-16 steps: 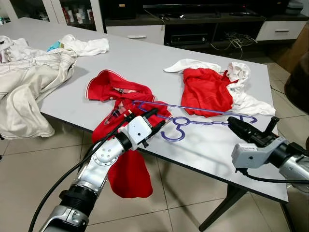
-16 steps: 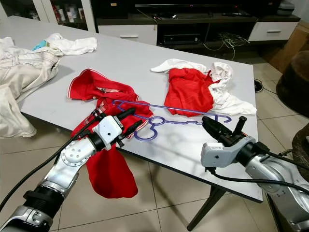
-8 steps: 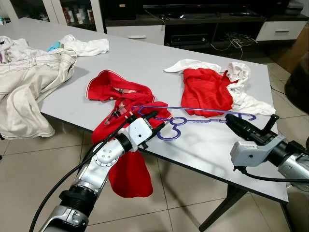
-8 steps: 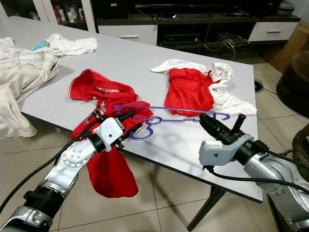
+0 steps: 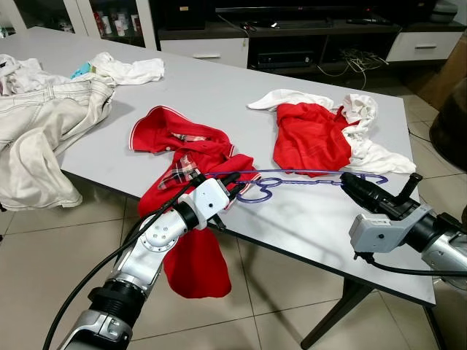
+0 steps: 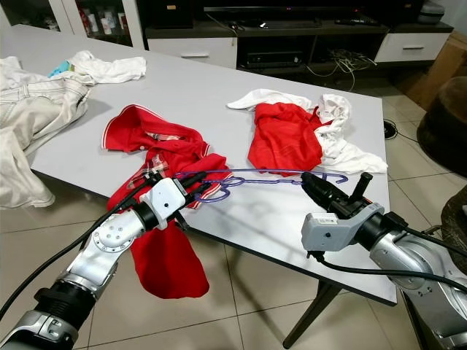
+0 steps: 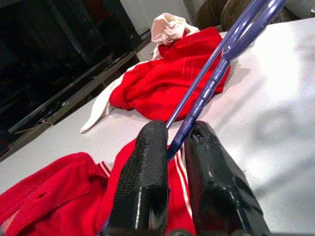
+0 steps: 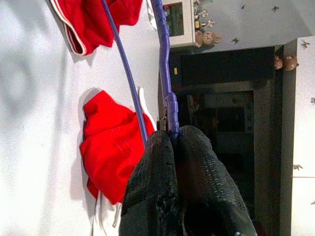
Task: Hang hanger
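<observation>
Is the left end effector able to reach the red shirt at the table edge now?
Probably not yet: the left end effector is shut on the purple hanger, though the red shirt lies just beside it.

- Grey table (image 5: 219, 91) on a tiled floor (image 5: 44, 248)
- Red shirt (image 5: 179, 146) draped over its near edge
- Beige trousers (image 5: 44, 138) at far left
- Red-and-white clothes (image 5: 321, 135) at right

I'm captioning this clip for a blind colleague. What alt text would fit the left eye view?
Two robot arms hold a purple hanger just above a grey table, the left hand at one end and the right hand at the other. A red shirt drapes over the near edge beside the left hand; a red-and-white pile lies behind and pale trousers far left.
</observation>
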